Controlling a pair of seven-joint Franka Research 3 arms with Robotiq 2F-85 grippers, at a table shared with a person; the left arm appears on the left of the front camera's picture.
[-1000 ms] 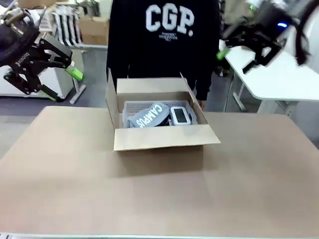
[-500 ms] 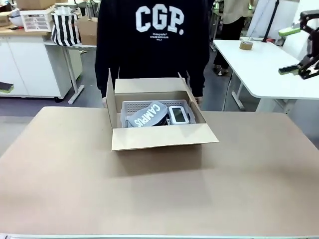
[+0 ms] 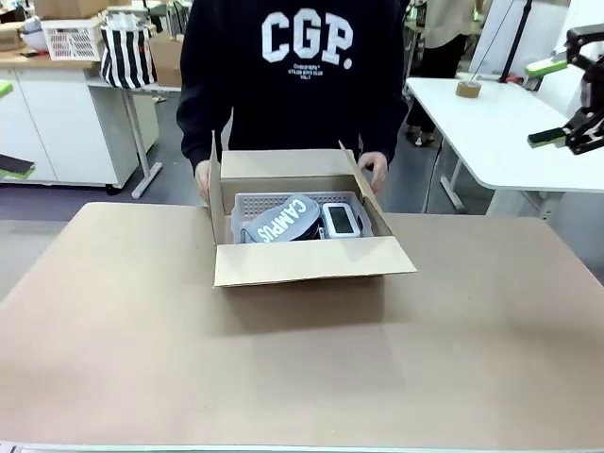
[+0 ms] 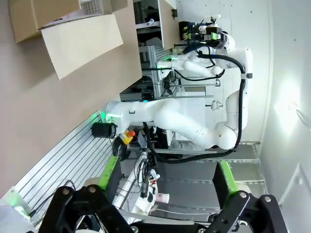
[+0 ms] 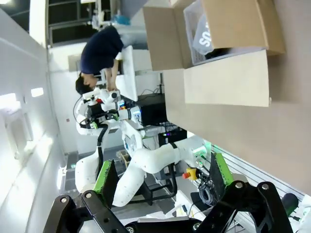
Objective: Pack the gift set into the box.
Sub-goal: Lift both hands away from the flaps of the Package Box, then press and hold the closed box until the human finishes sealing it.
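Note:
The brown cardboard box (image 3: pixel 300 260) stands open at the far middle of the table, its front flap folded down toward me. Inside lies the gift set: a grey perforated tray (image 3: pixel 247 203), the grey "CAMPUS" fabric (image 3: pixel 281 219) and the white-framed gadget (image 3: pixel 340 219). The person's hands (image 3: pixel 376 168) rest on the two side flaps. My right gripper (image 3: pixel 564 102) hangs open, high at the right edge and far from the box. It is also open and empty in the right wrist view (image 5: pixel 161 173), which shows the box (image 5: pixel 228 73). My left gripper (image 4: pixel 166 166) is open and empty; the box (image 4: pixel 80 41) lies far off.
The brown tabletop (image 3: pixel 302 368) spreads wide in front of the box. A white side table (image 3: pixel 500 132) with a tape roll (image 3: pixel 464 88) stands at the back right. White cabinets (image 3: pixel 52 123) and a striped bag (image 3: pixel 127 55) are at the back left.
Both arms have swung up and outward, away from the box; only the left one's fingertips still show at the left edge of the front view. The person's hands have come onto the side flaps.

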